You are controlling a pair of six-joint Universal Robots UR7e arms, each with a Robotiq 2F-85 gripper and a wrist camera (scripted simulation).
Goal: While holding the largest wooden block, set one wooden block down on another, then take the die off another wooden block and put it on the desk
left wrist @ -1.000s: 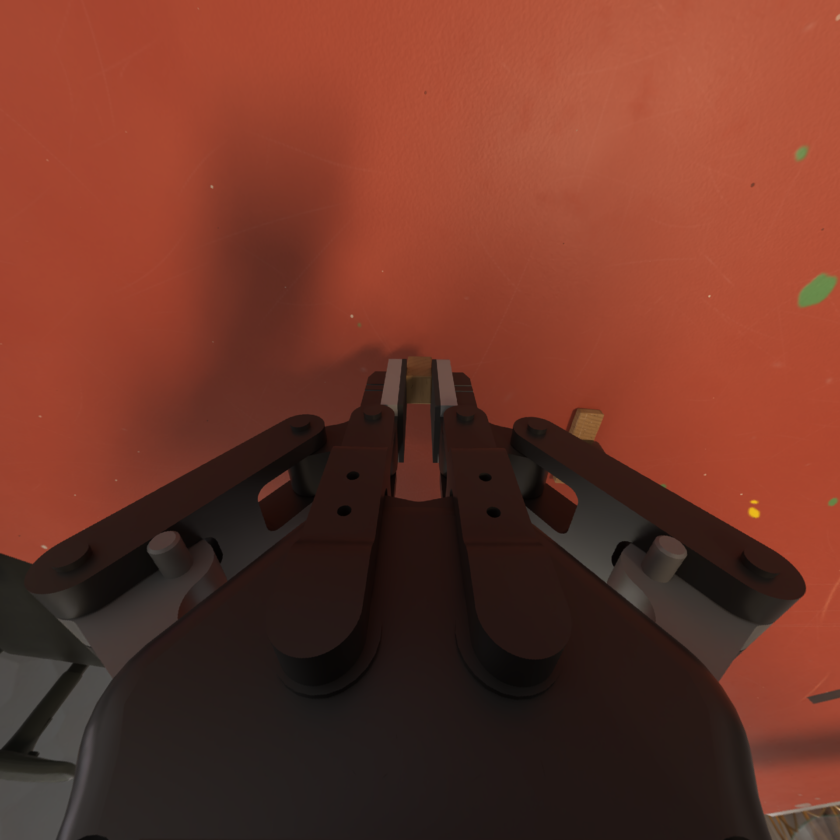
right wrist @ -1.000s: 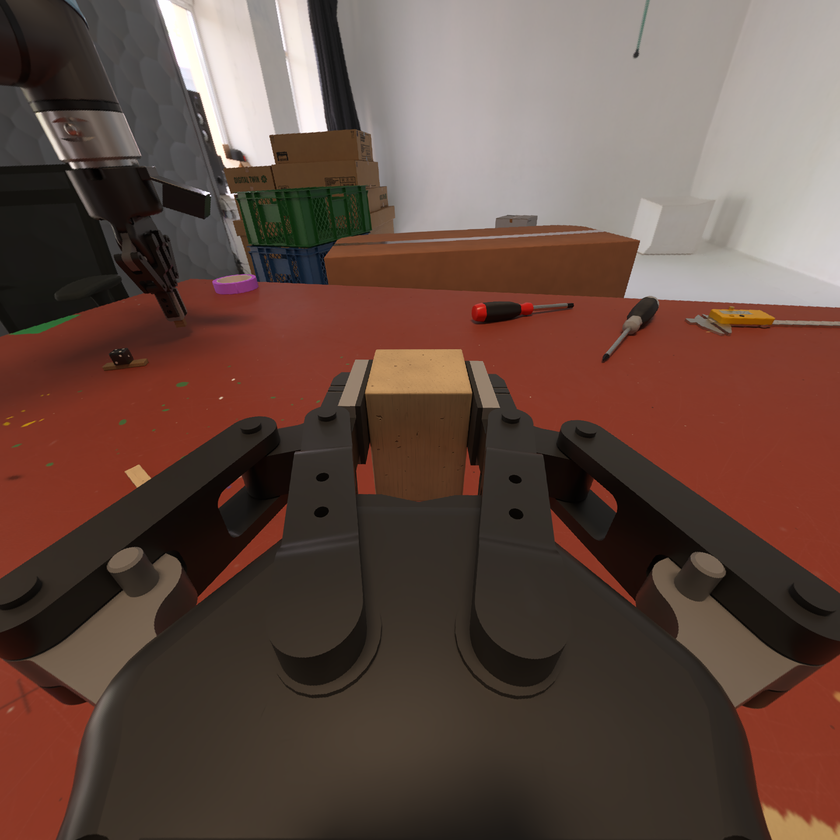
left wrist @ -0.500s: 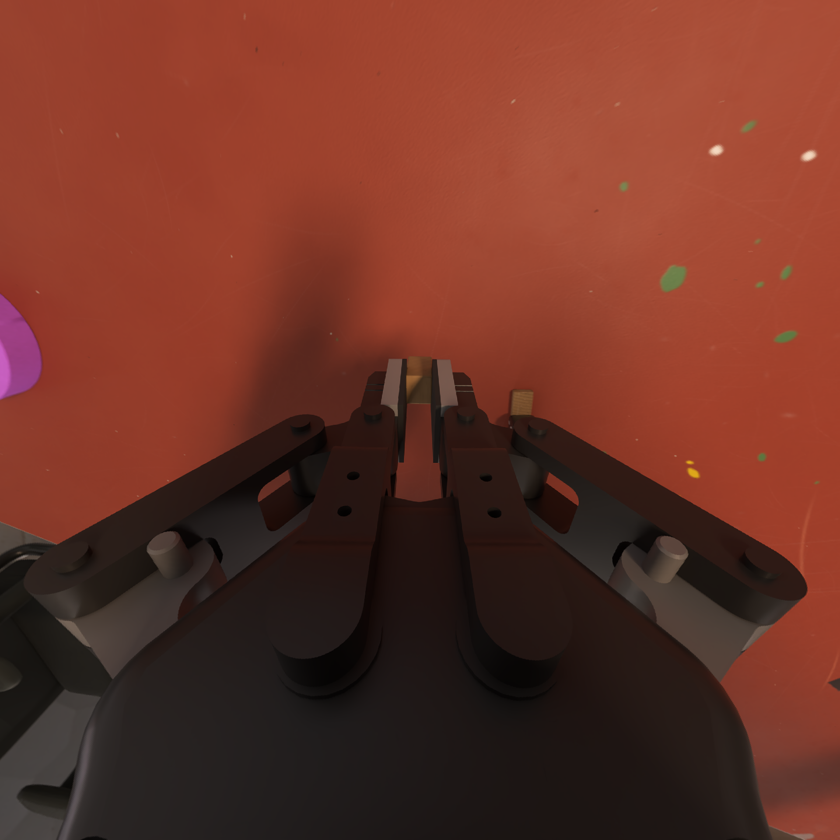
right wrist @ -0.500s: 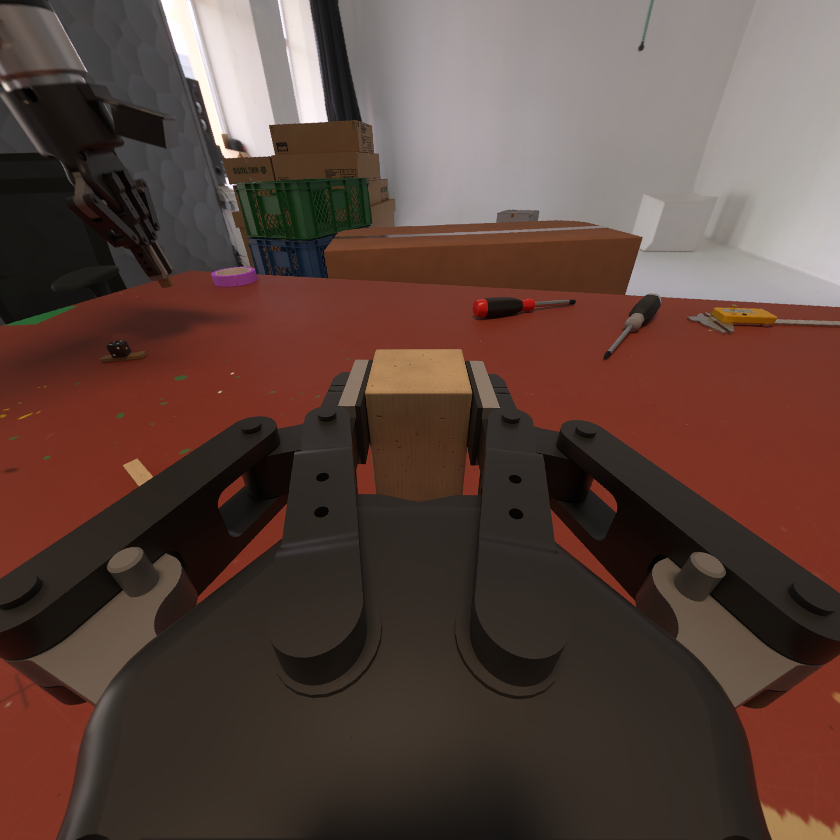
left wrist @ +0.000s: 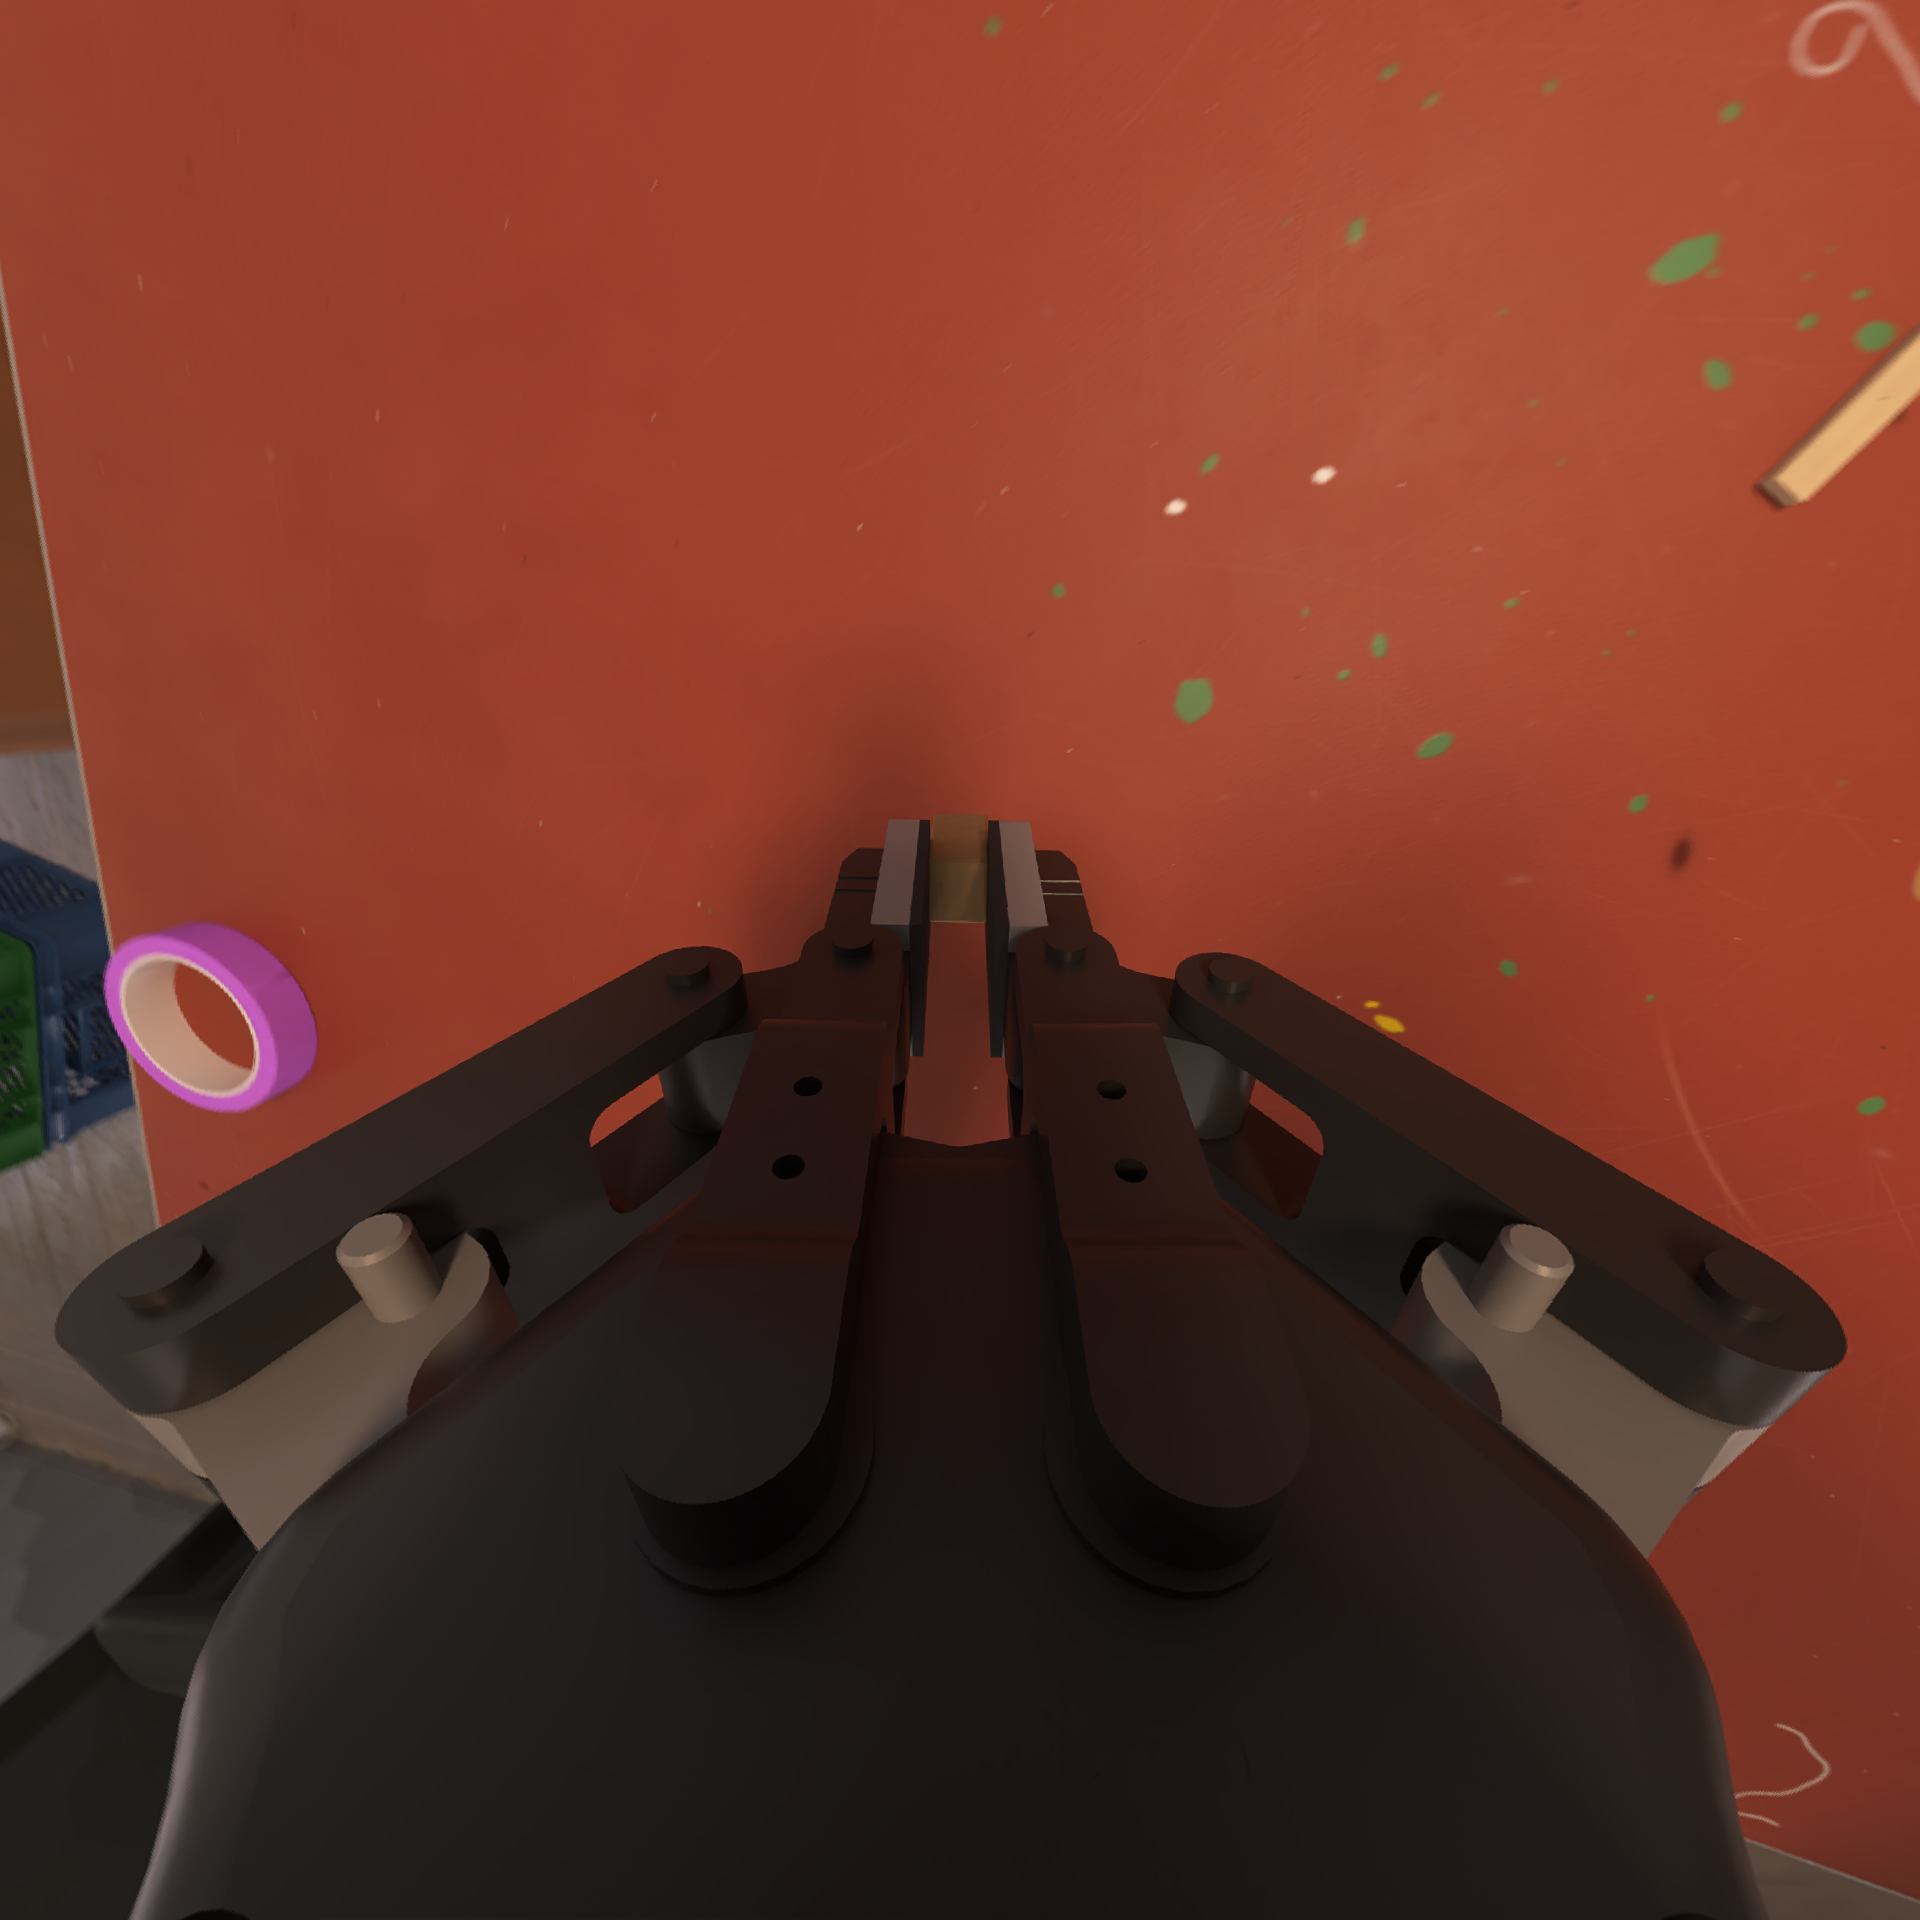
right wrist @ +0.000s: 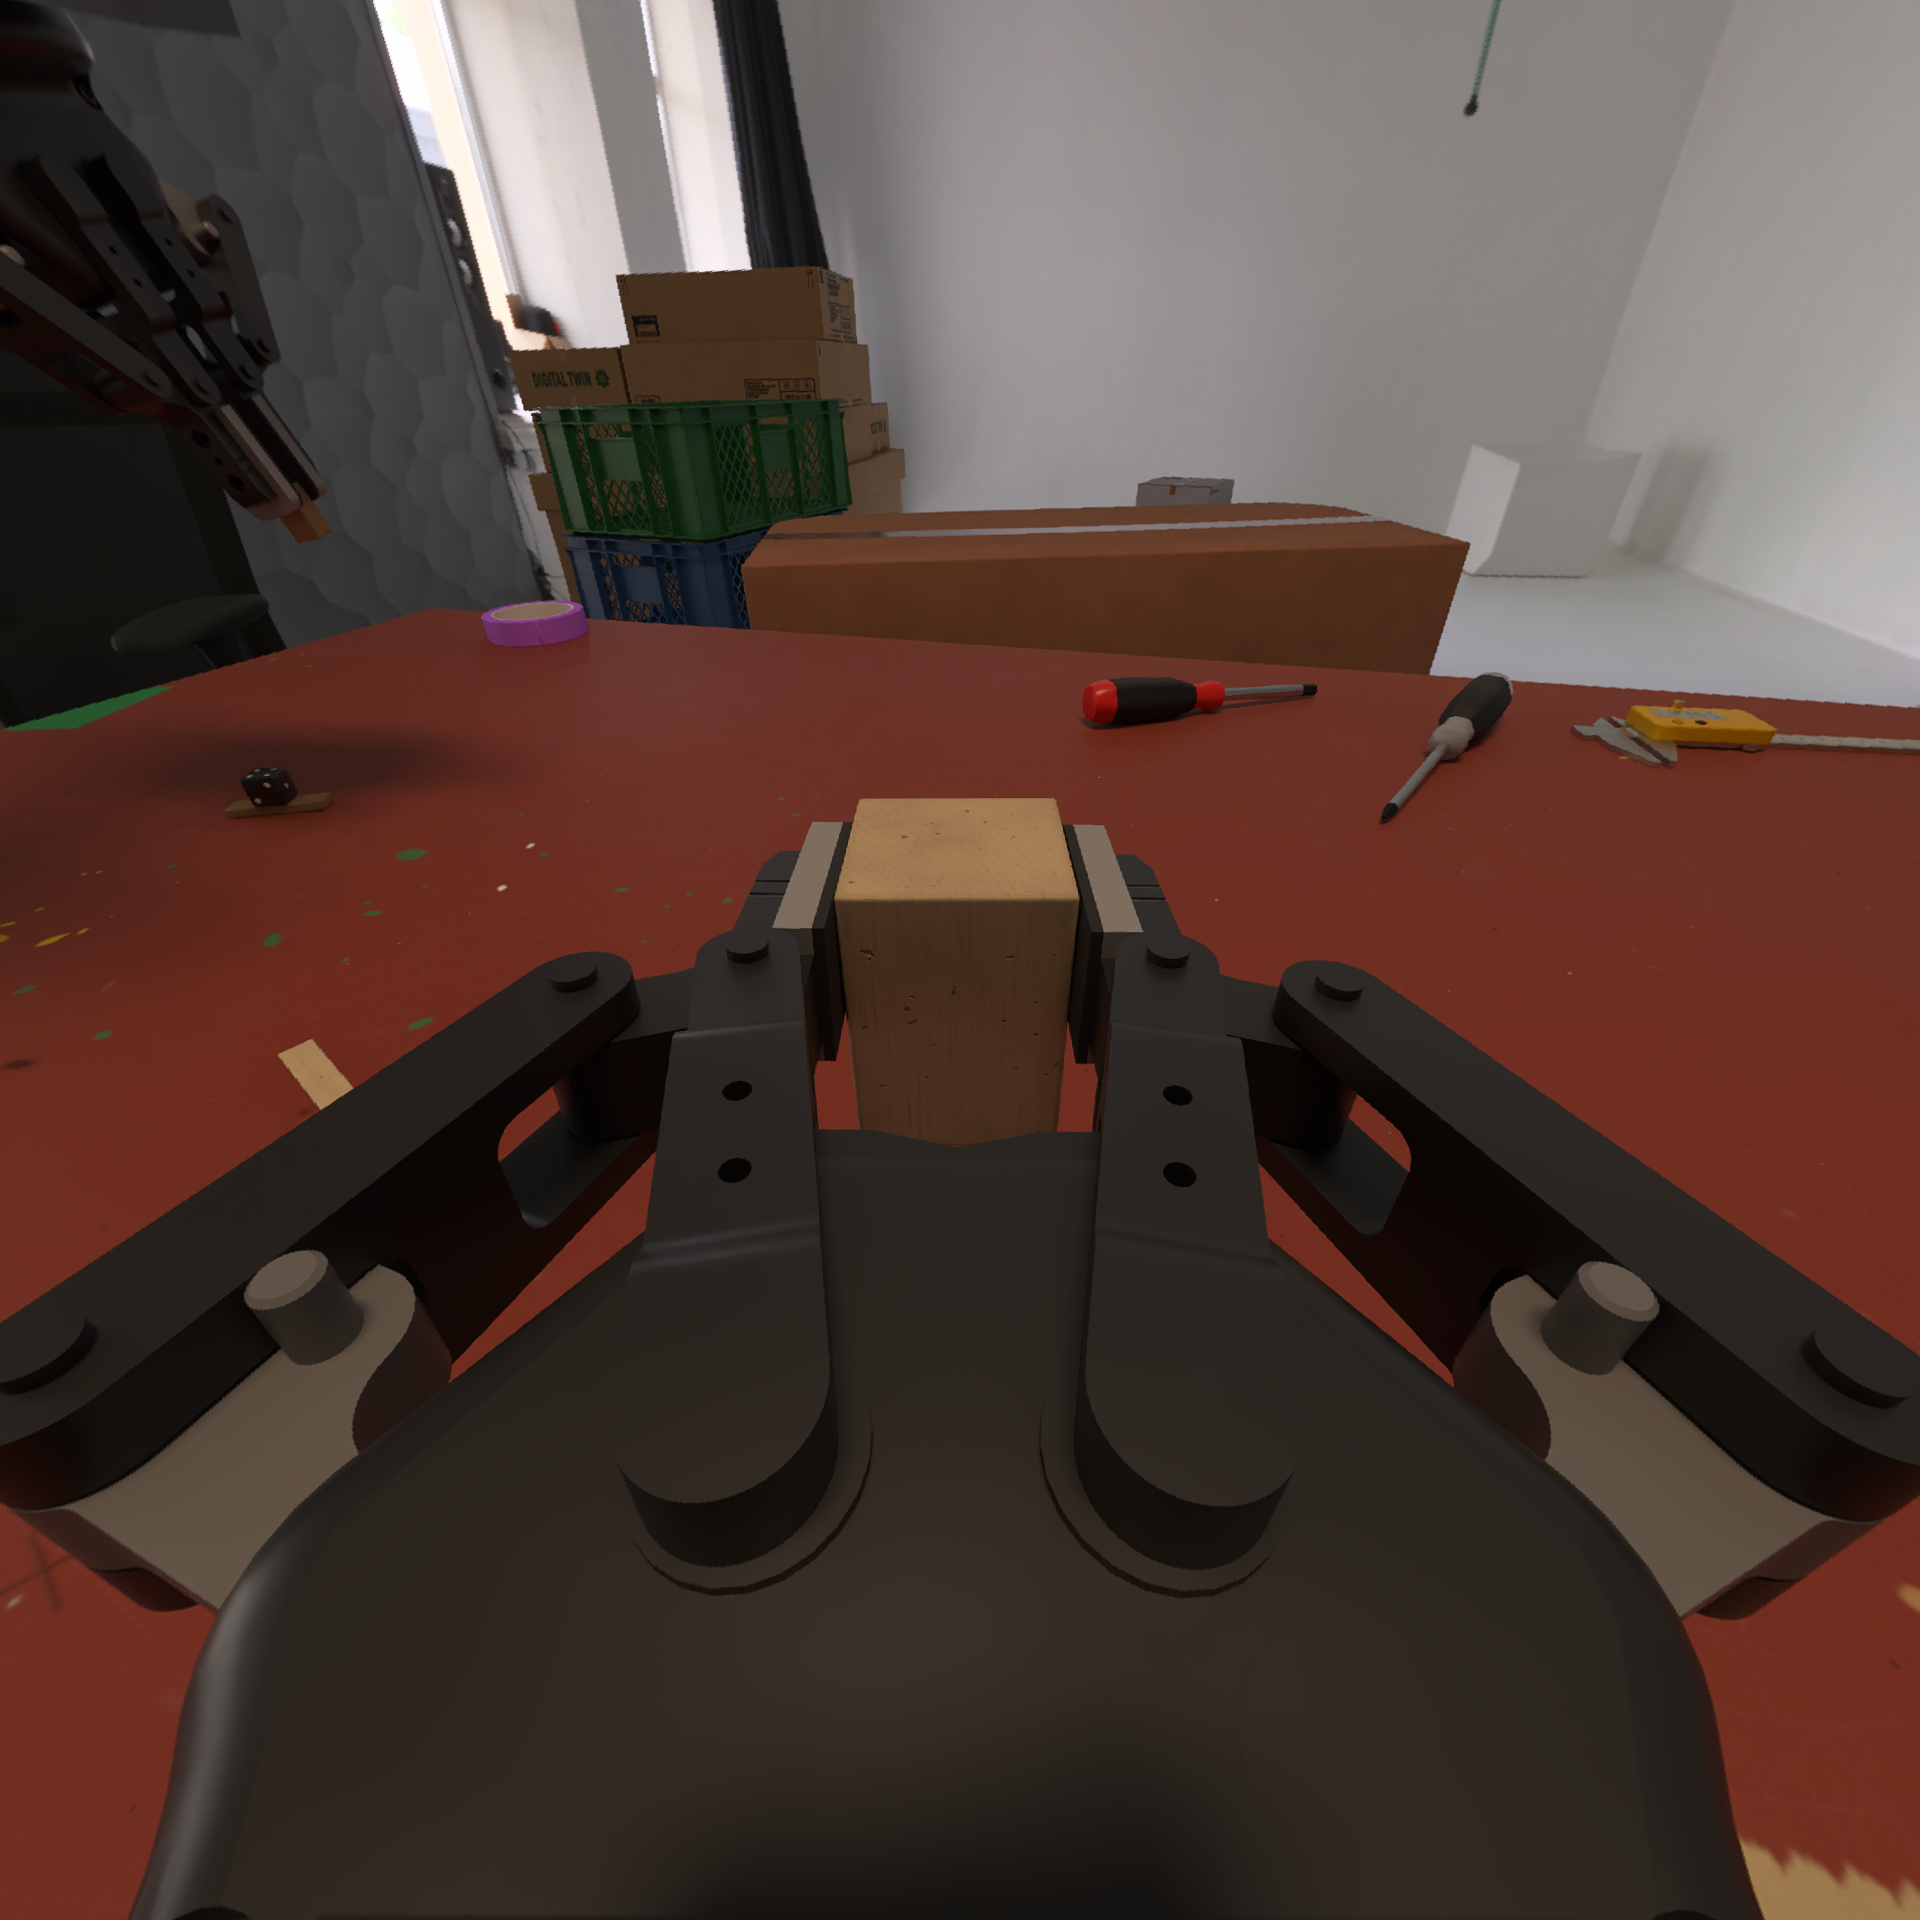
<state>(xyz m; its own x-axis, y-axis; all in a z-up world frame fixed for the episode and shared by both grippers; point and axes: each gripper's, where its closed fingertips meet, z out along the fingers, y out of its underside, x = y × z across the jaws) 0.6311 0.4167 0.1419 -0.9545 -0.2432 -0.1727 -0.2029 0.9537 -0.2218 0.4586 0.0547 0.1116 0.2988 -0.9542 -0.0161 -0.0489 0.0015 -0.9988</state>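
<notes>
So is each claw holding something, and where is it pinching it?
Yes. The right gripper pinches the largest wooden block by its two opposite sides, near its far end. The left gripper pinches a small wooden block at its fingertips.

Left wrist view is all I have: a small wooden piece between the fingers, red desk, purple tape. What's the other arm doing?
Observer: The right gripper is shut on the large wooden block, held above the desk.
Operator: Where's my stacking target?
Observer: One thin wooden block lies flat on the desk, but the die sits on top of it.
Operator: How high am I?
Observer: From the right wrist view, the left gripper hangs well above the desk, the small wooden block sticking out below its fingertips.
</notes>
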